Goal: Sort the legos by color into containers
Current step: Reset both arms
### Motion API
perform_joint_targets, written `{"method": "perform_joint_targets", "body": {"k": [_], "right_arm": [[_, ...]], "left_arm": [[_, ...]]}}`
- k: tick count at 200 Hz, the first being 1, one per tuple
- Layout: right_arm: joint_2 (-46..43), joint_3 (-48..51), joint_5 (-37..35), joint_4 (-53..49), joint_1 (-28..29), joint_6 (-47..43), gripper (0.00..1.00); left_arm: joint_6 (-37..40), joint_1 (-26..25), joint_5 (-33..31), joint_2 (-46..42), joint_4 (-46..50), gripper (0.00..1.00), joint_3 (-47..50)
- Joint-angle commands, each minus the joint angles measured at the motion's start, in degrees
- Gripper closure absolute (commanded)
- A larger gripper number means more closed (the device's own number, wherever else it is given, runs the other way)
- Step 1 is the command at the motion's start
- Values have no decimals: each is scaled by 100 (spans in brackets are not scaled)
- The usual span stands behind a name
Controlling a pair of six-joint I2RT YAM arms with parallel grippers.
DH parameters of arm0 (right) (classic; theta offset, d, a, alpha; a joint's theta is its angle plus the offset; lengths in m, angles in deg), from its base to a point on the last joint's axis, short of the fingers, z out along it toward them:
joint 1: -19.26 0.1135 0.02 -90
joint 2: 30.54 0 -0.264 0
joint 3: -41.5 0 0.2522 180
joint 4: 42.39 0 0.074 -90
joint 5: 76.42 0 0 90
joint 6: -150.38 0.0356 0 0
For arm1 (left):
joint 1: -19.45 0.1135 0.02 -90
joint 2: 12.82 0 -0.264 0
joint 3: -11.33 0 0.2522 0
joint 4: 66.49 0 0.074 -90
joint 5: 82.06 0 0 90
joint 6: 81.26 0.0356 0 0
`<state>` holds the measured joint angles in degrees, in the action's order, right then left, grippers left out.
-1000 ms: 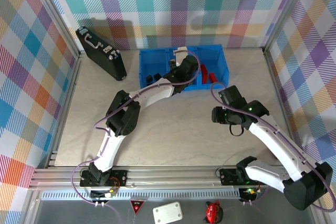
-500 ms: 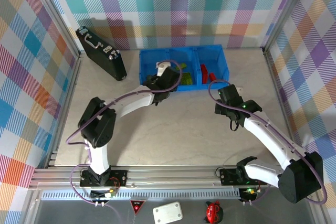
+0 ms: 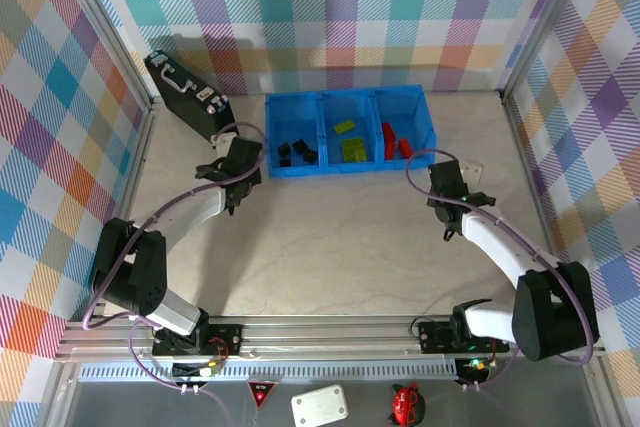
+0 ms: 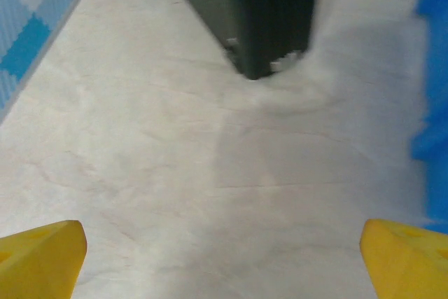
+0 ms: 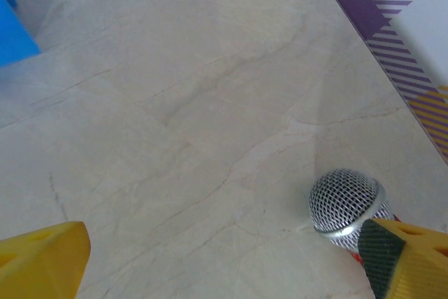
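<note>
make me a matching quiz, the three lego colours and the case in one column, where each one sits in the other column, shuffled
Column one
1. black legos
2. green legos
3. red legos
4. case

Column two
A. right compartment
B. outside, left of the tray
C. left compartment
D. middle compartment

Pairs: 1-C, 2-D, 3-A, 4-B
</note>
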<state>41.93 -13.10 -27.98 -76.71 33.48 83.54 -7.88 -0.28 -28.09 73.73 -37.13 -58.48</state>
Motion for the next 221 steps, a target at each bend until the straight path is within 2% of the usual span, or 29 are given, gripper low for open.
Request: {"method": "perform_joint_targets", "body": {"k": [1, 33, 41, 54, 71, 89, 114, 138, 147, 176, 187, 196, 205, 221], "right_arm": [[206, 385, -247, 1381, -131, -588, 1], [377, 1050, 54, 3306, -321, -1491, 1], [404, 1250, 423, 3879, -391, -1728, 1], [357, 1358, 945, 4234, -477, -1830, 1], [361, 1618, 1588, 5015, -527, -2184, 1], [539, 1684, 1868, 5565, -575, -2450, 1], [783, 1635, 2382, 6024, -765, -2333, 1], [1299, 1755, 2610, 6789, -838, -2293, 1], [1220, 1645, 2820, 6403, -904, -2234, 1], [1377, 1692, 3303, 6604, -1148, -2135, 1], [1620, 1856, 3338, 7228, -1187, -2139, 1], [1494, 1791, 3372, 6829, -1191, -2102, 1], [1598, 1820, 3372, 7096, -1207, -2129, 1], [1552, 1814, 3372, 6998, -1210, -2127, 1]], "left_arm": [[285, 281, -121, -140, -586, 0, 318], [1049, 428, -191, -125, -1666, 0, 874], [1299, 434, -75, -185, -2197, 0, 1129], [1855, 441, 260, -313, -3396, 0, 1694], [2315, 490, 384, -371, -4794, 0, 2273], [2341, 686, 630, -400, -4951, 0, 2307], [1997, 1276, 1746, -367, -5381, 0, 2378], [1623, 1726, 2345, -170, -5267, 0, 2156], [1646, 1753, 2532, -151, -5130, 0, 2081], [1759, 1738, 2639, -350, -4078, 2, 1866], [1788, 1725, 2707, -516, -4194, 2, 2050], [1805, 1725, 2740, -626, -4432, 1, 2236], [1742, 1724, 2729, -673, -4576, 0, 2341], [1662, 1718, 2960, -683, -4235, 1, 2292]]}}
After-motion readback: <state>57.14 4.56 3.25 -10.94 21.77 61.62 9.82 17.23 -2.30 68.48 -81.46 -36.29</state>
